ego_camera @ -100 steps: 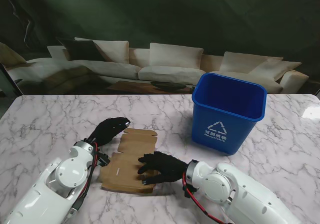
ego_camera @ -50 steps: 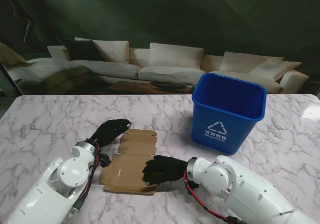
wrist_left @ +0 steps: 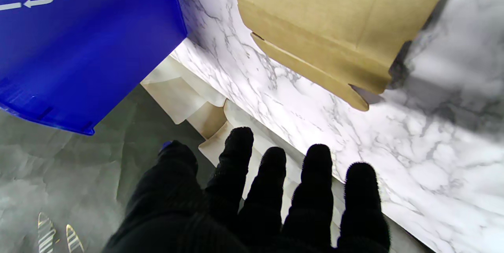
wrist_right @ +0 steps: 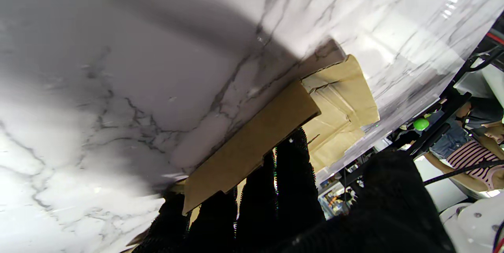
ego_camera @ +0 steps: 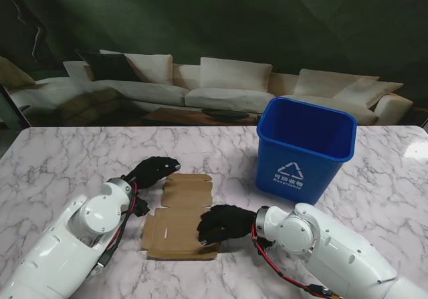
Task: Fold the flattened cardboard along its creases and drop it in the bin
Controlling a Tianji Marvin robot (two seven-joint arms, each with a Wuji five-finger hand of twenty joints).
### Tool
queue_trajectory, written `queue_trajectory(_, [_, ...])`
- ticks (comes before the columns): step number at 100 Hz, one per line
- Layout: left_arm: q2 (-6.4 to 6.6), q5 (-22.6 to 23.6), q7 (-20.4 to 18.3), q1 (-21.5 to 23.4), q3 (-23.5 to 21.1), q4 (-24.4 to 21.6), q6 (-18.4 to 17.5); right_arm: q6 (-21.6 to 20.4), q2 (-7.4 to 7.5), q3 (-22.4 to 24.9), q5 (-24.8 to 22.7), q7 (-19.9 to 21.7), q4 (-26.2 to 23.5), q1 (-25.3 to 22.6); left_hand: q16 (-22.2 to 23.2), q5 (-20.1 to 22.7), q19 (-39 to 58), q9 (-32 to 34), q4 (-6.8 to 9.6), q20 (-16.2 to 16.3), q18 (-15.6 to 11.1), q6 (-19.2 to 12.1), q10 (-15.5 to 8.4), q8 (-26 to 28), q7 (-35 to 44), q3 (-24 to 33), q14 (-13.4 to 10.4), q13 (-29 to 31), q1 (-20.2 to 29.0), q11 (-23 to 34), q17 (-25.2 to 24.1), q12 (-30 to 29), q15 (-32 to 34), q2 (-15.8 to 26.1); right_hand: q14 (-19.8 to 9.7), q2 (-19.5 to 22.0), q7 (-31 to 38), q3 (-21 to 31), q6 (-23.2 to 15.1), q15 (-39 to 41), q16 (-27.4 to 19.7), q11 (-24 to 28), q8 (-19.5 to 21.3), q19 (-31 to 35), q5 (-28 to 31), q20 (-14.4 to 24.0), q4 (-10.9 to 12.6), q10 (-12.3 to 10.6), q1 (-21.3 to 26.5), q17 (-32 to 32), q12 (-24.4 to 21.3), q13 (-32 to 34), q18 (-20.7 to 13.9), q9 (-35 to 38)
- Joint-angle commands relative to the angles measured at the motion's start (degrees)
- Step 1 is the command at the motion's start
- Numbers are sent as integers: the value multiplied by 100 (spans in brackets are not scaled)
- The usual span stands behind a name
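Cardboard (ego_camera: pixel 177 220) under right hand (ego_camera: pixel 223 224) (fingers curled)

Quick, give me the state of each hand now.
Left hand: open, fingers spread, holding nothing, at the far left corner of the cardboard.
Right hand: open at the cardboard's right flap, fingers curled under its edge.

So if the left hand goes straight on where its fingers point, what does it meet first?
Probably the blue bin: the left hand points past the cardboard's far edge, toward the bin. Depth is unclear.
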Motion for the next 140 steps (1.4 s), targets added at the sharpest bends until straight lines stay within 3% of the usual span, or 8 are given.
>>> queue_trajectory(1, [19,12,-102,-303,76,146,69,64,36,-29,-55,4,156,-74,-168,-105,-210,-323,-164,-119,-54,-97,-106,-43,-90,-138,-132,-129,-13,-76,-22,-190,-220,252,-151,199,200,-115,110,57,37,379,132,426,193,-49,-74,335,104,-43,180,98,384,258])
queue_trajectory(25, [-4,-139,-400,-1093,727,972,320,86,4,-48,-45,-84,198,-60,-400,-210,-511,-571,-168,-253,-156,-168,-156,-116,-174,-149,-217,-367,-76,-146,-85,-419,-387,254,-149,174,195,-111,106,21,16,328,124,606,155,-118,-69,340,113,-123,155,79,414,211])
queue_trajectory(52, [-96,-324,-358,-1399,1142,1353,555,69,-29,-147,-18,-178,306,-17,-619,-335,-971,-809,-164,-321,-294,-223,-219,-448,-308,-161,-379,-686,-252,-174,-120,-524,-554,305,-148,133,222,-102,91,12,7,376,128,721,164,-152,-61,352,124,-144,176,96,437,250])
queue_trajectory(83, [-149,-479,-490,-1783,1567,1806,484,33,-39,-215,42,-187,361,19,-1266,-615,-2698,-1404,-194,-866,-976,-319,-197,-812,-423,-166,-676,-1255,-451,-388,-54,-1035,-900,272,-144,94,241,-93,87,12,1,400,127,798,164,-164,-54,376,130,-146,185,115,454,281])
queue_trajectory(110, [-176,-568,-687,-2093,1945,2134,470,-6,-39,-248,84,-170,384,43,-1397,-916,-2873,-1655,-204,-965,-1250,-337,-32,-886,-546,-179,-593,-1480,-585,-453,-105,-1200,-929,311,-141,74,260,-90,75,9,-2,434,126,845,165,-171,-52,370,125,-148,201,128,464,288])
queue_trajectory(140, [-203,-591,-811,-2303,2250,2390,552,-11,-38,-232,82,-171,386,37,-1195,-1359,-2877,-1205,-213,-987,-1330,-254,65,-1025,-734,-181,-495,-1330,-747,-219,-109,-841,-722,361,-131,71,251,-85,73,3,-7,426,115,865,120,-177,-50,397,120,-153,198,116,476,255])
